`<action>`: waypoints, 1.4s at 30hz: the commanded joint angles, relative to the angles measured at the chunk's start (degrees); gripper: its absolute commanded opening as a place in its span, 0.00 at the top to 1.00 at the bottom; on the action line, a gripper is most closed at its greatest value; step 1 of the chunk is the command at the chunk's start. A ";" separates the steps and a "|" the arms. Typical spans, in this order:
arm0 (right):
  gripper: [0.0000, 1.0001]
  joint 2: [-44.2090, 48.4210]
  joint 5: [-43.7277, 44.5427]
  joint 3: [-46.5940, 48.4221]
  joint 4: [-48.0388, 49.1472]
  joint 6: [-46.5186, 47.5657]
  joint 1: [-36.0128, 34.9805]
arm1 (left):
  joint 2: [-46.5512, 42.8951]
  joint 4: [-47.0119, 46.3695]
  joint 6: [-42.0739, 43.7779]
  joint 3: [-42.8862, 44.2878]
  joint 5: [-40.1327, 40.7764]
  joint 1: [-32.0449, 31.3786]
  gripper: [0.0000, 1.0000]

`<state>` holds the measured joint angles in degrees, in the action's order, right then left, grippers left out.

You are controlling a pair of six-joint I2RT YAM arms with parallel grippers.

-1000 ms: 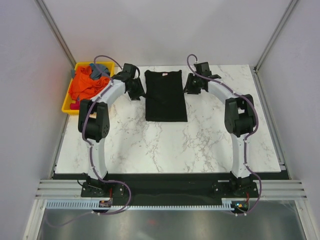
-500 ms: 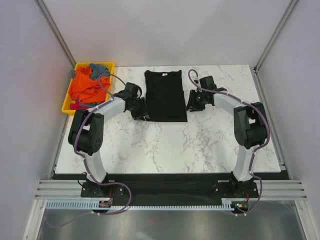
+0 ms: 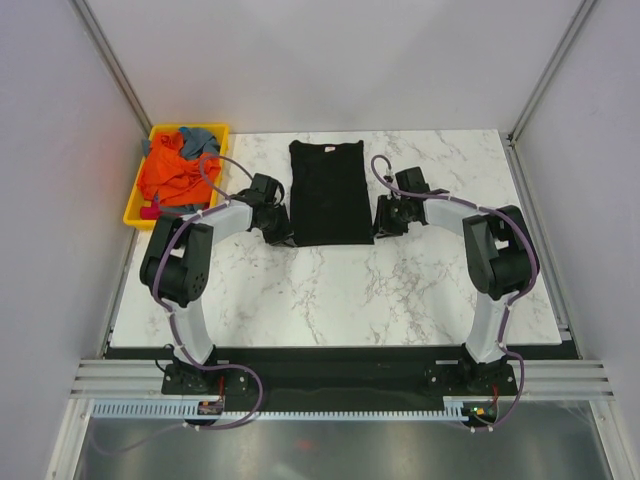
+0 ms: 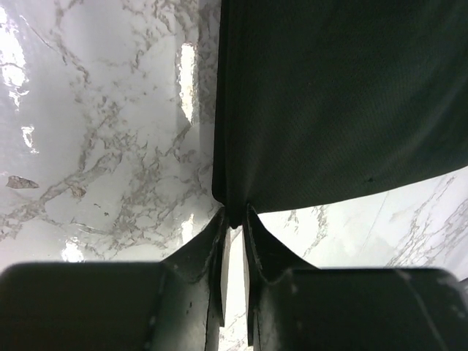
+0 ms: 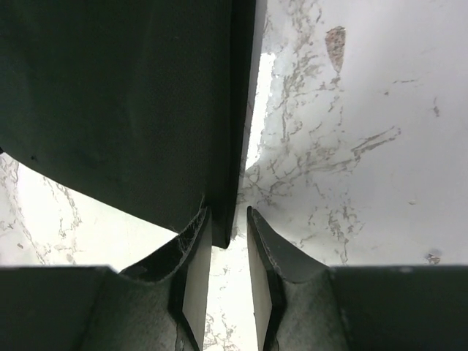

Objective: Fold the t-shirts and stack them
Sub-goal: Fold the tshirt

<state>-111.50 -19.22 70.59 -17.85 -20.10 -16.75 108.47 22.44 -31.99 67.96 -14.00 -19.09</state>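
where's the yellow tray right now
In the top view, the yellow tray sits at the table's far left corner, left of the black shirt, with the orange shirt in it.

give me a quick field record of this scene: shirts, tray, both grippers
surface: white marble-patterned table
laid out: plain black cloth t-shirt, flat, a long rectangle, neck at the far end
left gripper: pinched on the shirt's near left corner
right gripper: jaws open, straddling the near right corner
bin: yellow plastic tray, far left corner
in bin: crumpled orange t-shirt, grey-blue t-shirt
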 commanded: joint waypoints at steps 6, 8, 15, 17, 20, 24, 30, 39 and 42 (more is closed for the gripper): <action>0.81 0.85 2.34 -1.86 1.67 0.94 -1.26 | -2.82 5.60 -1.33 1.12 5.20 -0.16 0.58; 0.91 1.02 3.31 -2.12 1.67 0.76 -1.26 | -3.78 5.95 -1.06 1.82 5.91 -0.16 0.55; 1.00 2.87 3.93 -5.10 3.16 -0.47 -1.35 | -1.07 2.80 0.78 2.44 2.75 -0.24 0.58; 1.00 4.35 4.37 -7.12 4.31 -0.90 -1.27 | 0.34 2.44 0.96 2.17 1.26 -0.24 0.79; 1.00 6.55 7.43 -9.75 4.75 -1.87 -1.27 | 0.70 2.17 0.61 0.68 1.25 -0.77 0.98; 1.00 10.95 8.76 -15.03 6.68 -4.41 -1.70 | -2.81 2.17 -2.37 -3.18 2.04 -1.56 0.98; 1.00 19.29 12.62 -25.22 6.08 -7.23 -2.14 | -10.81 2.44 -5.97 -11.53 3.36 -5.86 0.98; 0.92 33.27 12.19 -34.55 0.09 -8.91 -2.93 | -16.97 3.66 -10.82 -21.12 10.13 -11.32 0.67; 0.78 33.81 10.97 -31.40 -0.26 -7.24 -2.93 | -16.88 5.24 -9.94 -18.40 9.87 -10.18 0.62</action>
<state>-79.09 -7.66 36.29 -17.21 -28.29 -19.40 91.64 24.60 -41.17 48.51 -9.08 -30.44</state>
